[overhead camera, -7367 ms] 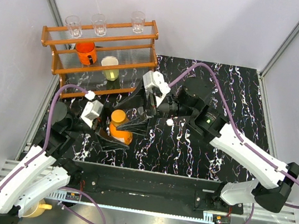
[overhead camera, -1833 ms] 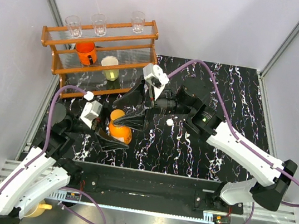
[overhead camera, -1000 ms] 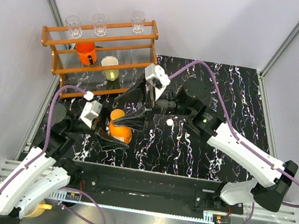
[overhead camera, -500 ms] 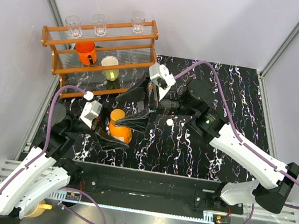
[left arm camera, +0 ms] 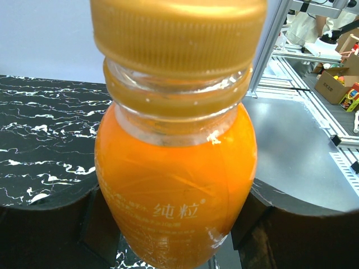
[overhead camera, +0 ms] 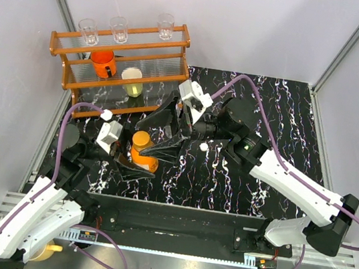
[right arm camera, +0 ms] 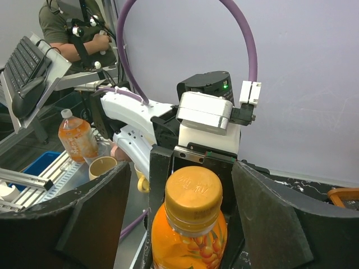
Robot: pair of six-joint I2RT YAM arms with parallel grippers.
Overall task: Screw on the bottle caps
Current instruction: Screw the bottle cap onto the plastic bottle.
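Right wrist view: orange bottle (right arm camera: 188, 249) upright, long axis vertical, orange cap (right arm camera: 193, 193) sitting on its neck. Right gripper (right arm camera: 190, 216) jaws apart, flanking the cap, gaps both sides. Left gripper (left arm camera: 174, 227) clamped on the bottle's body below. Right arm looks placed to twist.

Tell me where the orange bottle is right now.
In the top view, the orange bottle is in the air left of centre above the black table, in front of the wooden rack, gripped by the left gripper, with the right gripper open around its cap.
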